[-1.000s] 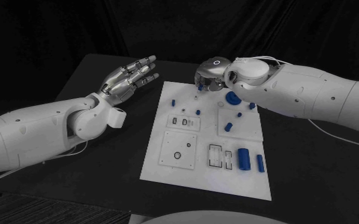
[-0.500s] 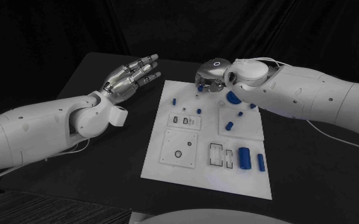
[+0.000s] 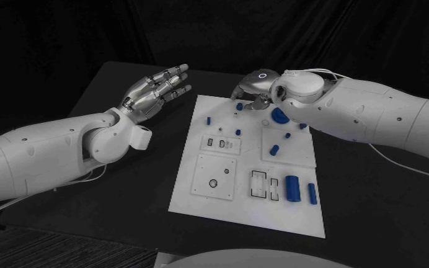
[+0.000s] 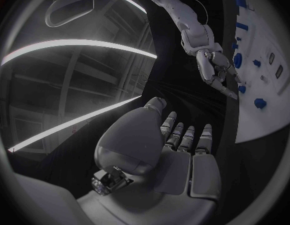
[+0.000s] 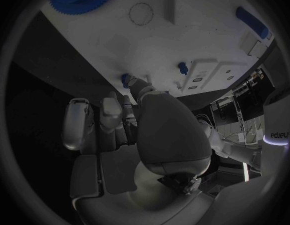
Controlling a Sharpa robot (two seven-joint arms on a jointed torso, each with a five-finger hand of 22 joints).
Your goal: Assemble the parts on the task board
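While the left robot hand (image 3: 154,92) waits open-fingered off the board, the right robot hand (image 3: 253,92) is opening its fingers at a small blue plastic peg (image 3: 240,106) on the flat white task board's (image 3: 202,190) far edge.

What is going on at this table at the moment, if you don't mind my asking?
The robot is putting small blue parts together on the white task board. Its right hand is down at the board's far edge, fingers reaching to a small blue part there; whether it grips it cannot be told. The left hand hovers beside the board, fingers spread, holding nothing. Other parts, including two blue cylinders, lie on the board.
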